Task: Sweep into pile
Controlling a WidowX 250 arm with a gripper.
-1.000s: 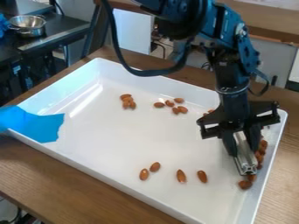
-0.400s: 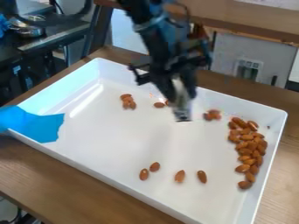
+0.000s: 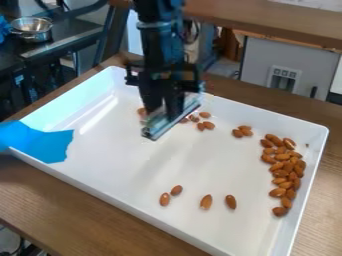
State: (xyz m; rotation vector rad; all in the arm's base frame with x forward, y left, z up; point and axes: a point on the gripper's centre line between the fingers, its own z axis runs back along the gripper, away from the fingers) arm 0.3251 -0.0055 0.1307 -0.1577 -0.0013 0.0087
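A shiny metal bowl with side handles (image 3: 31, 29) stands at upper left, and a piece of bright blue material (image 3: 41, 142) drapes over the left rim of a large white rectangular tray (image 3: 120, 165) on a brown wooden desk (image 3: 40, 192). Inside the tray, brown almonds at far left (image 3: 141, 112) sit partly hidden beside a black robot gripper (image 3: 161, 107), its fingers pinching a silver metal bar (image 3: 160, 123) that slants above the tray floor. Four loose almonds (image 3: 206, 202) lie nearer the camera, well apart from the fingers. A small cluster of almonds (image 3: 205, 121) rests just right of the fingers, near the bar; farther right lies a small group (image 3: 242, 131). Along the tray's right side, well apart from the fingers, spreads the largest pile of almonds (image 3: 283, 167).
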